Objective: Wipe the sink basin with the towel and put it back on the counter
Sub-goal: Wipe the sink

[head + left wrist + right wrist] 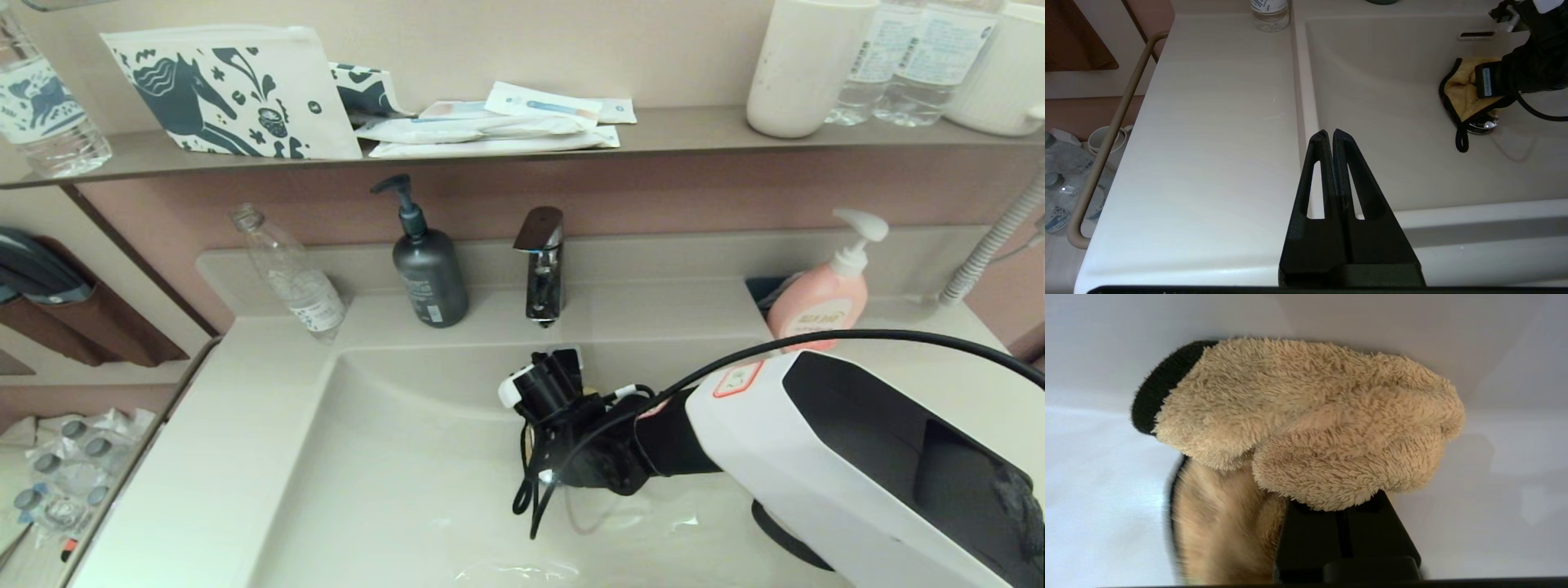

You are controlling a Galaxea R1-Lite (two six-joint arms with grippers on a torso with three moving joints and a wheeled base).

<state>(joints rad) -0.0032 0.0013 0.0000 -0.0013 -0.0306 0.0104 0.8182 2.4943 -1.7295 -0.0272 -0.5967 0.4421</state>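
Note:
The mustard-yellow fluffy towel point(1310, 428) with black trim is bunched in my right gripper point(1345, 506), which is shut on it; the cloth hides the fingertips. In the left wrist view the towel point(1461, 94) lies pressed on the floor of the sink basin point(1392, 102), beside the chrome drain plug point(1483, 125), its black loop trailing. In the head view my right gripper point(545, 469) reaches down into the middle of the sink basin point(392, 457) and covers most of the towel. My left gripper point(1329, 132) is shut and empty, parked above the counter point(1208, 122) at the basin's left rim.
A chrome faucet point(540, 261) stands behind the basin, with a dark pump bottle point(426, 261) and a clear plastic bottle point(290, 273) to its left and a pink pump bottle point(824, 294) to its right. A shelf point(653, 131) above carries pouches and bottles. A rail point(1106, 139) runs along the counter's left side.

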